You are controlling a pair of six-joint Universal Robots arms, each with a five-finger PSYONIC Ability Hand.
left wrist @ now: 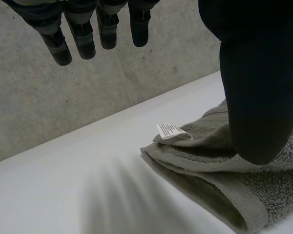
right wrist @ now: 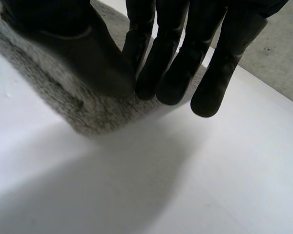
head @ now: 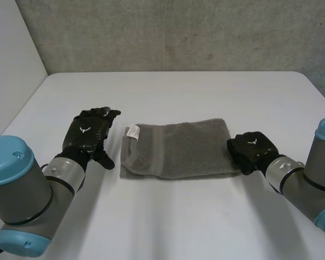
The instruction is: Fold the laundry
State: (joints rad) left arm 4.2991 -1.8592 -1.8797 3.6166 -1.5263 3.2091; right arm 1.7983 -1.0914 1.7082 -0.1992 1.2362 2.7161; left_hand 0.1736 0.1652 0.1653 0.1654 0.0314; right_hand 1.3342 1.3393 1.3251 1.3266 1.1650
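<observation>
Grey concrete wall (head: 179, 32) backs a white bench (head: 168, 216) in the head view; a grey towel (head: 179, 149) lies folded flat near the middle of the bench, with a small white label (head: 132, 131) sticking up at its left end; the left hand (head: 86, 132) sits just beside that end, its fingers stretched out and loosely spread, nothing in them; the right hand (head: 251, 147) is at the towel's opposite end, its back turned up to the camera; both arms reach in from the near corners.

From the left wrist view, the left hand's fingers (left wrist: 80, 34) hang straight and apart, above the bench (left wrist: 63, 185) and in front of the wall (left wrist: 49, 97); its thumb (left wrist: 256, 97) hangs in front of the towel (left wrist: 224, 165) without curling round it; the label (left wrist: 172, 130) stands at the towel's corner, where the folded layers show stacked one on another.

From the right wrist view, the right hand (right wrist: 171, 58) points its fingers straight down, side by side, over the end of the towel (right wrist: 73, 97); the thumb (right wrist: 73, 44) lies in front of the cloth, close to the nearest finger; no cloth shows pinched between them; the towel's corner rests flat on the bench (right wrist: 185, 185).
</observation>
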